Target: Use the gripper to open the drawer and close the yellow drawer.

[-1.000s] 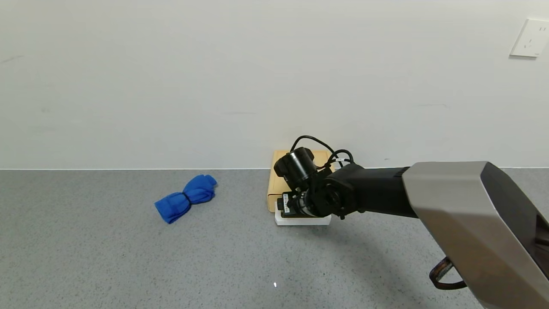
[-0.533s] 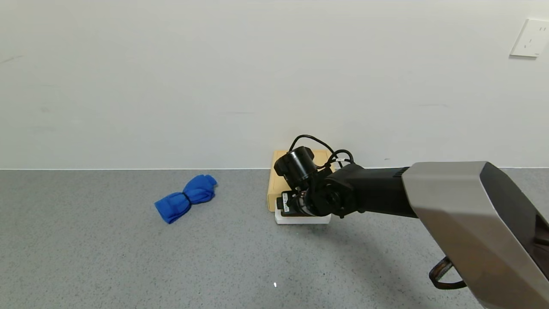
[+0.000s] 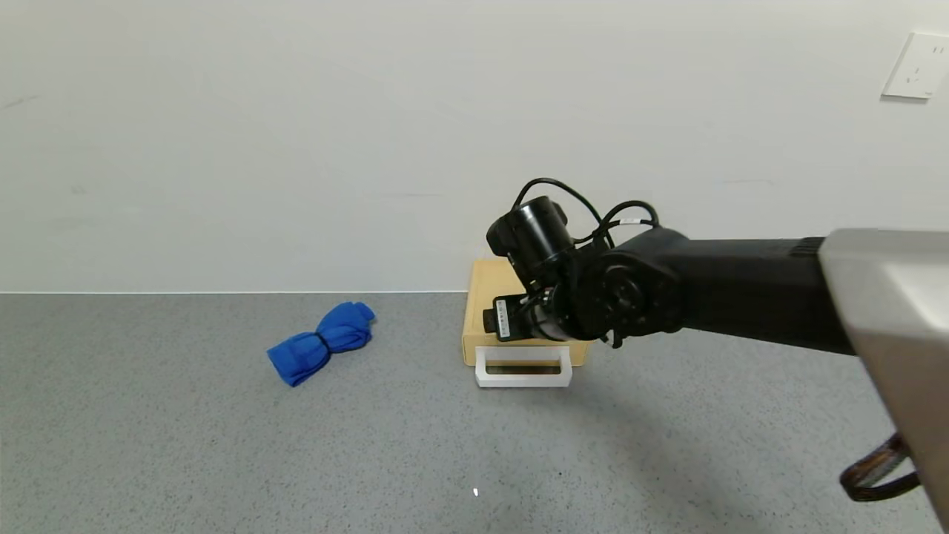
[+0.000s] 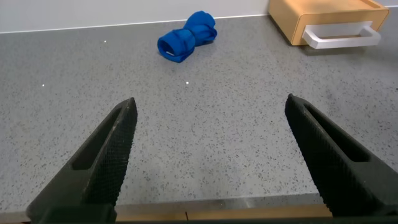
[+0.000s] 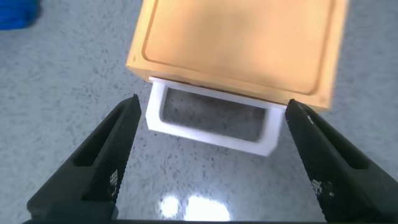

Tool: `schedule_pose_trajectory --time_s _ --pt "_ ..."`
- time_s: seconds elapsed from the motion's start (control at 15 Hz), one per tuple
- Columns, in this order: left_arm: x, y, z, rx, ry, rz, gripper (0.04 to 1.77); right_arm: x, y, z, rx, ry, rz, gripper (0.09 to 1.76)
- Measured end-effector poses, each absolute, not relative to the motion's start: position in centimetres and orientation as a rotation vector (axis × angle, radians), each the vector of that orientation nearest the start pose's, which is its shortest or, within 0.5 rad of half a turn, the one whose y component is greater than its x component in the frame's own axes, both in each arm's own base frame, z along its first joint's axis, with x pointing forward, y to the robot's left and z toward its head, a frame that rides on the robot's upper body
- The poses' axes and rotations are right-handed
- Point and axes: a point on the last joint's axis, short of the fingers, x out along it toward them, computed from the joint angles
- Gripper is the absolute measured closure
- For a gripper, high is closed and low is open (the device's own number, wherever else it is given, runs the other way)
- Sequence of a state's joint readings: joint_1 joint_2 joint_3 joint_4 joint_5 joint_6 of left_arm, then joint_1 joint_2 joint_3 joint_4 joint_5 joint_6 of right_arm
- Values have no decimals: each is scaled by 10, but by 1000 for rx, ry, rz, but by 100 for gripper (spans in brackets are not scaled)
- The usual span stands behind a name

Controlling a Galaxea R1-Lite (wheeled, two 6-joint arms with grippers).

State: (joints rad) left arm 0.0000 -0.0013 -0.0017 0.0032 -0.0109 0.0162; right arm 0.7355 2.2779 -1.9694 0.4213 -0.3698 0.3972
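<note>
Grey speckled surface (image 3: pixel 222 445) running back to a white wall, wall socket (image 3: pixel 916 65) high on the right.

Right arm reaches in from the right side, wrist raised over the drawer. Right pincer (image 5: pixel 208 155) hangs above the yellow drawer (image 3: pixel 493 311), fingers (image 5: pixel 109 155) spread wide; in the right wrist view they straddle the white loop handle (image 5: pixel 211 124) from above without touching it. Nothing is held.

The yellow drawer sits at the back of the surface, against the wall, a little right of centre. Tray looks pushed in, or very nearly: handle (image 3: pixel 523 367) lies just in front of the box face, flat toward the surface. Whether a thin gap remains at the tray front, cannot tell.

Left pincer (image 4: pixel 211 155) raised and well apart from the work, near the front edge of the surface, fingers (image 4: pixel 106 155) wide apart, empty. Parked.

Blue rolled cloth (image 3: pixel 320 341) left of the drawer, well clear.

Risks, as judged:
- Box is light and small. A pull on the handle may drag the whole box forward instead of sliding the tray, with nothing bracing it in front.
- Fingers come down outside the loop and close on air, or pinch the handle bar askew and slip.
- A hard downward approach could press the handle into the surface and tip the box.
- If the tray is not fully seated, leaving now ends the task short.
</note>
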Motion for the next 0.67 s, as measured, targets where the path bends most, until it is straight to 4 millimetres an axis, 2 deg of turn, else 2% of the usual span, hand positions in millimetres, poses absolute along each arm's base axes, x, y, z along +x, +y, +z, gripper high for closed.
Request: schedule_pose_trajectory --time_s 0.2,0.33,0.47,0.67 --pt "-23 0 76 16 0 -11 9 327 277 227 6 636 261 14" --pt "-23 0 76 15 0 -11 9 310 253 256 3 606 305 14" --pt "-23 0 76 15 0 -11 9 293 225 277 -3 576 331 14" --pt "-23 0 75 15 2 -11 9 263 181 294 -19 512 373 14"
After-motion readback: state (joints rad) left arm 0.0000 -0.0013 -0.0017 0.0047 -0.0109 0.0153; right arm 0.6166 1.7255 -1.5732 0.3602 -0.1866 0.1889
